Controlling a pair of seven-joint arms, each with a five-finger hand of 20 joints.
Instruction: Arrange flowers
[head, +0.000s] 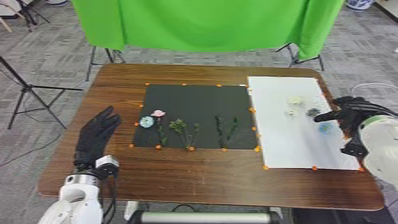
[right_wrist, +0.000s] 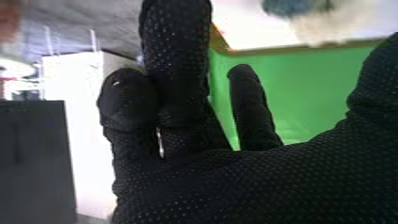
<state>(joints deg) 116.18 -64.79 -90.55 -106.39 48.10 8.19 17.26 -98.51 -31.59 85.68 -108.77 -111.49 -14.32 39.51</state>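
- The fingers of the right hand (head: 353, 107) were mostly extended, loosely bent in places, with the thumb spread well away from them; they had hold of nothing.
- Just beside those fingertips lay a grey-blue bloom (head: 313, 112) and a pale blue bloom (head: 326, 128); whether either was touched could not be told.
- A little farther past the fingertips were a cream bloom (head: 295, 100) and a small white bloom (head: 290, 113).
- Under these blooms, reaching below the fingers, was a white sheet (head: 282, 145).
- Well apart from the right fingers, across a black sheet (head: 191, 100), lay dark green stems (head: 219, 127), a leafy sprig (head: 180, 128), a pink bloom (head: 158, 113) and a light blue flower (head: 147, 121).
- The last two were nearest the left hand (head: 91, 137), whose fingers were straight, slightly spread and holding nothing.
- Beyond all the fingers, past the brown table (head: 204, 73), hung a green cloth (head: 209, 22).
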